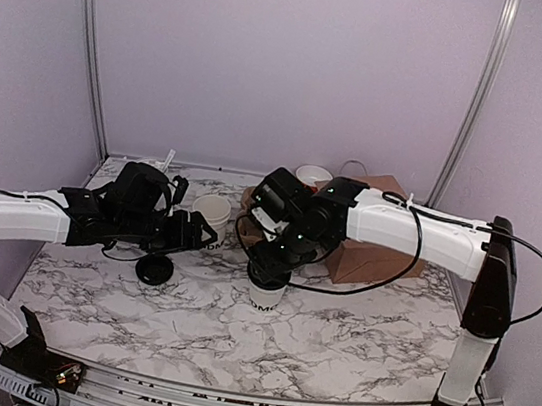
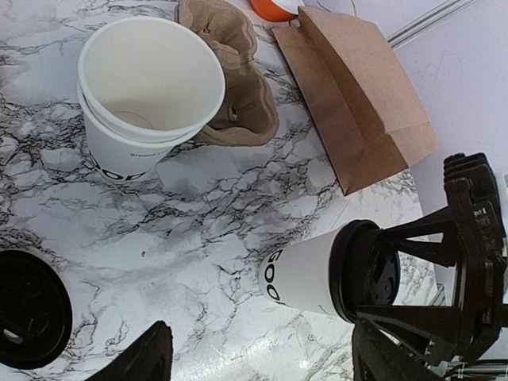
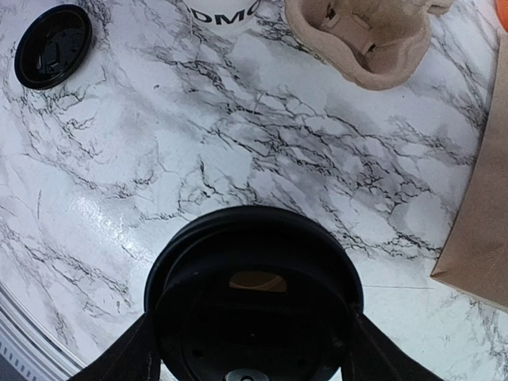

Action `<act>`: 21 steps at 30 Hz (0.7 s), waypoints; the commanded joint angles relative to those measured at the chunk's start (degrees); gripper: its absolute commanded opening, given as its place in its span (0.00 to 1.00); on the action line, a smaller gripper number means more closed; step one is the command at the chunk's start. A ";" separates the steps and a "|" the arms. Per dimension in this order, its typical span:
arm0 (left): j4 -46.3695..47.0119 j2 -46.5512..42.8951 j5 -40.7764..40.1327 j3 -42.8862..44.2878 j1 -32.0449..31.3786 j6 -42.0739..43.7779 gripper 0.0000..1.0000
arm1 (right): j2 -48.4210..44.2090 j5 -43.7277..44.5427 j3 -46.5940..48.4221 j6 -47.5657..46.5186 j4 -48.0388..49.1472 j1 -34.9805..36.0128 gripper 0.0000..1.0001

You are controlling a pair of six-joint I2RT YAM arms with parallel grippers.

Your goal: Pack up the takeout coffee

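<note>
We see the right pincer (image 1: 270,267) pointing straight down over the middle of the marble table (image 1: 355,326). It is clamped on the round black lid of the takeout coffee (image 1: 264,298), with one dark finger (image 3: 127,357) against each side of the rim. The small white cup stands upright on the table directly beneath this pincer, with dark lettering near its base. Behind the pincer, the black wrist joins a white forearm that runs level out to the right. The arm then folds down through a black link and a white link to its base at the near right corner.

To the left of the held cup we see the left pincer (image 2: 266,365), well above the table. Its jaws are apart, with nothing between them, and they point toward the coffee. Its arm stretches in nearly level from the left side. A loose black lid (image 1: 155,270) lies on the table just beside this pincer, on its near side. Beyond the pincer stands an open white cup (image 2: 147,95). Beside that cup is a brown pulp tray (image 2: 238,95), and to the tray's right lies a brown paper bag (image 2: 357,103).
</note>
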 commanded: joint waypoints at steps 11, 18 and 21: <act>1.53 -0.65 0.89 -0.41 0.35 0.02 0.78 | 0.39 -0.35 3.98 0.19 -1.10 -0.90 0.71; 1.63 -0.61 0.95 -0.49 0.35 0.10 0.78 | -0.04 0.27 4.13 0.31 -1.79 -0.90 0.71; 1.63 -0.62 0.95 -0.54 0.35 0.01 0.78 | 0.01 0.42 3.59 0.30 -1.99 -1.05 0.71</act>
